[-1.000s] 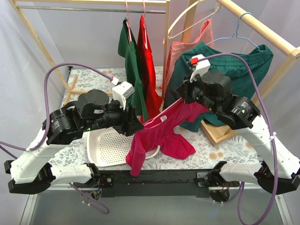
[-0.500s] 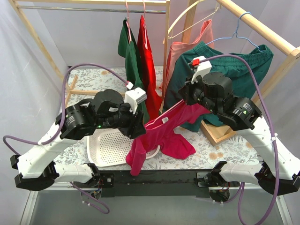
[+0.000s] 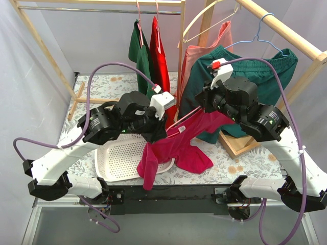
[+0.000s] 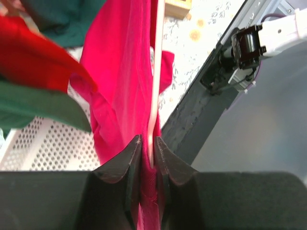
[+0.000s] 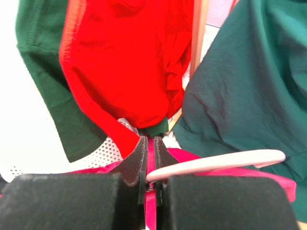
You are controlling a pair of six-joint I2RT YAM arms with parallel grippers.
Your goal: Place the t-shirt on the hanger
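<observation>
Two arms work over a table (image 3: 97, 84) with a flowery cover. It stands inside a wooden rack (image 3: 286, 31) with pale walls all round. Below my left pincer (image 3: 159, 133) a white tray (image 3: 120, 159) full of little holes lies on the table. Below my right pincer (image 3: 202, 104), a bit to its outer side, sits a low wooden box (image 3: 237, 145). Behind both pincers clothes hang on the rack: a dark green top (image 3: 142, 66), a red top (image 3: 162, 66) right next to it, a peach one (image 3: 196, 57) and a big blue-green one (image 3: 265, 71). Higher up hang a cream hanger (image 3: 204, 15) and a blue hanger (image 3: 263, 31).

The t-shirt (image 3: 176, 150) is up in the air, pulled between my two pincers. Its top edge runs from one pincer to the other. The rest hangs down below them, as far as the tray's edge and the front of the table. The pink hanger (image 3: 183, 119) lies along that top edge, also between the pincers.

In the left wrist view my left pincer is pressed almost together and pinches the t-shirt cloth. The thin hanger wire runs straight out from the tips, and its near end sits in the tiny gap.

In the right wrist view my right pincer is pressed together on a strip of the t-shirt. The hanger starts right at its tips and goes off to one side, over the pink cloth. The red top and the dark green top hang just past the tips.
</observation>
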